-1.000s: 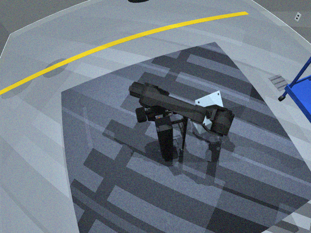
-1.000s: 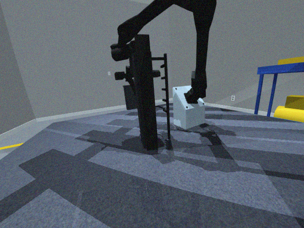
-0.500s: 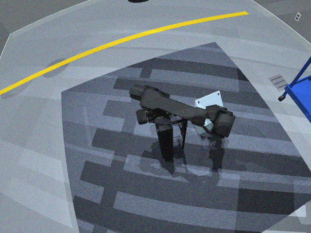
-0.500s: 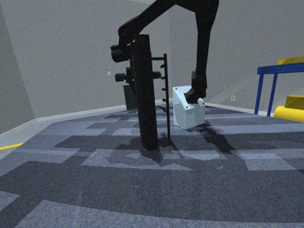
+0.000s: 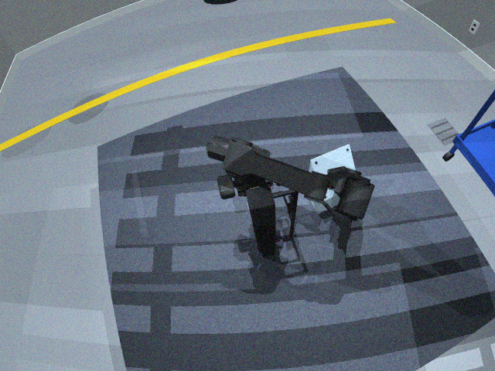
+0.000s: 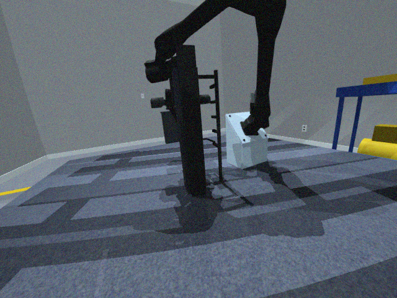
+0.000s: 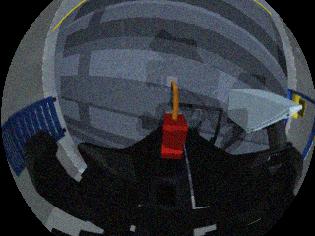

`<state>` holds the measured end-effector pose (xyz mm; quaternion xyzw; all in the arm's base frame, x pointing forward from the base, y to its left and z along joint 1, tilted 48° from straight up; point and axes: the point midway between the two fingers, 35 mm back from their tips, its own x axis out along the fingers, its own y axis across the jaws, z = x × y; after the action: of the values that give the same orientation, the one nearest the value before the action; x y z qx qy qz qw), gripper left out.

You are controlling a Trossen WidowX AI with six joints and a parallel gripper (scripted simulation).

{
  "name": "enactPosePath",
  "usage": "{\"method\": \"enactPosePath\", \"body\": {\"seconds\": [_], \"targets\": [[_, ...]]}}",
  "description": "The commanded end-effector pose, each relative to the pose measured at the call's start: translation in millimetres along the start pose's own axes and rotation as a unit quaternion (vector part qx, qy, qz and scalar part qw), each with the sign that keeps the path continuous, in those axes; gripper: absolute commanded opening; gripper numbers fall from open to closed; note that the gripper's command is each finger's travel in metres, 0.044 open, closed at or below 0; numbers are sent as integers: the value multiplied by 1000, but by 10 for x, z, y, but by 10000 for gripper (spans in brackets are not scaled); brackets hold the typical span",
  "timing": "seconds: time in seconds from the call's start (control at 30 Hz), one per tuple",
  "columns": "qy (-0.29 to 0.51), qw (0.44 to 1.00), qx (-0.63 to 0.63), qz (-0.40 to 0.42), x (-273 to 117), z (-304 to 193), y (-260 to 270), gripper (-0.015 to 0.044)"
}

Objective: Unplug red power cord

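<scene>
Blue cart (image 5: 479,151), yellow floor line (image 5: 192,63)

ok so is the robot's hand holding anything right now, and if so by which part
Yes. The hand is shut on the red block-shaped plug, gripping its body near the lower end, with the orange cord running up from the plug's far end.

Workshop floor, yellow floor line (image 5: 192,63), blue cart (image 5: 479,148) (wheeled), bare walls

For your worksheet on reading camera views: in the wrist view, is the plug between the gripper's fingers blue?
No. The plug in the gripper is red, with an orange cord rising from its top.
</scene>
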<state>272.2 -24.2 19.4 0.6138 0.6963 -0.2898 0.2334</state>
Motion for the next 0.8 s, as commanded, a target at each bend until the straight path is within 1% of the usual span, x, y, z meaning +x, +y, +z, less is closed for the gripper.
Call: {"method": "enactPosePath", "body": {"seconds": [0.0,0.77], "targets": [[0,1000,0,0,-5,1,2,0],[-1,1000,1,1,-27,333,20,0]]}}
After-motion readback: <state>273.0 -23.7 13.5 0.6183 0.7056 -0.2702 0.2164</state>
